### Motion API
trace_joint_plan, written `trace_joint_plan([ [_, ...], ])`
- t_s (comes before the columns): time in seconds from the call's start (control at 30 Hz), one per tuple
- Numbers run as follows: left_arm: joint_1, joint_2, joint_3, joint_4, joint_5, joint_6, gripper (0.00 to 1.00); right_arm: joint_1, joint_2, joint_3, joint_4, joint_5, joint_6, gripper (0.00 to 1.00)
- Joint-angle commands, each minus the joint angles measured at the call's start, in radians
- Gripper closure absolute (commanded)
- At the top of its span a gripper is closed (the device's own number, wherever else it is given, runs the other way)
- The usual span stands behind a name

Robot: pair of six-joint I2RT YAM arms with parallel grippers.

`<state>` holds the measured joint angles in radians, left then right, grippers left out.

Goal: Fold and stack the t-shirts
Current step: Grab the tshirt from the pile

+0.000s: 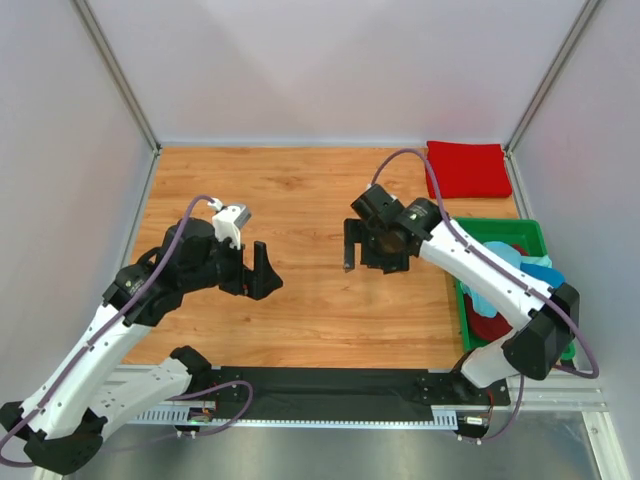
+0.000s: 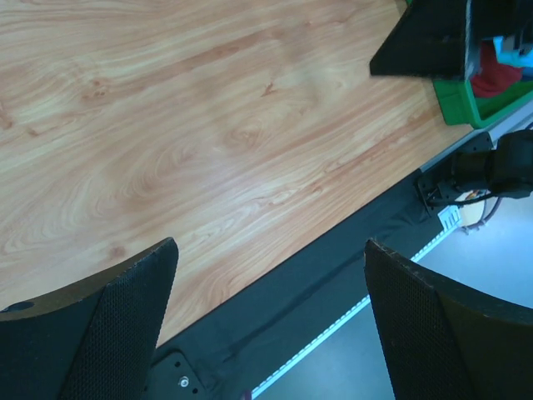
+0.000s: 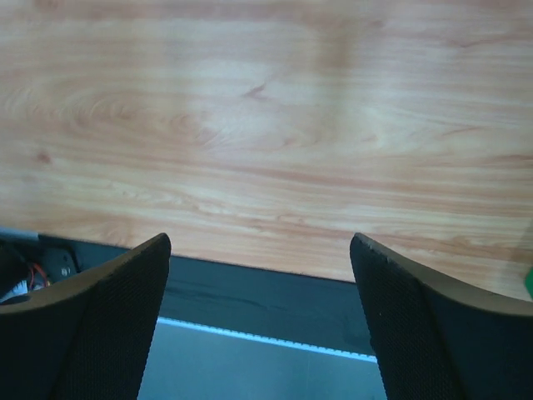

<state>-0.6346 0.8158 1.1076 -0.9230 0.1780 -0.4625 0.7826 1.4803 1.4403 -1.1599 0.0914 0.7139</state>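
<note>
A folded bright red t-shirt [image 1: 468, 168] lies at the far right corner of the wooden table [image 1: 300, 190]. A light turquoise t-shirt [image 1: 510, 268] and a dark red one [image 1: 495, 322] lie crumpled in the green tray [image 1: 528, 232] at the right edge; they also show in the left wrist view [image 2: 498, 68]. My left gripper [image 1: 262, 272] is open and empty above the table's left middle. My right gripper [image 1: 368, 250] is open and empty above the table's middle, left of the tray. Both wrist views show no cloth between the fingers [image 2: 125, 308] [image 3: 416, 308].
A black strip [image 1: 330, 385] runs along the table's near edge between the arm bases. Grey walls enclose the table on three sides. The right arm [image 1: 500, 285] passes over the tray.
</note>
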Motion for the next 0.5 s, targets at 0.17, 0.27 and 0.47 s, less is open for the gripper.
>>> trace_joint_plan([
  [0.17, 0.001, 0.023, 0.035, -0.042, 0.038, 0.080, 0.01, -0.529, -0.121, 0.035, -0.057, 0.024, -0.189, 0.19],
  [0.27, 0.003, 0.013, 0.029, -0.048, 0.038, 0.104, 0.02, -0.773, -0.138, 0.014, -0.040, 0.024, -0.231, 0.31],
  [0.47, 0.001, 0.009, 0.018, -0.051, 0.038, 0.145, 0.02, -0.918, -0.078, -0.012, -0.027, 0.113, -0.271, 0.34],
])
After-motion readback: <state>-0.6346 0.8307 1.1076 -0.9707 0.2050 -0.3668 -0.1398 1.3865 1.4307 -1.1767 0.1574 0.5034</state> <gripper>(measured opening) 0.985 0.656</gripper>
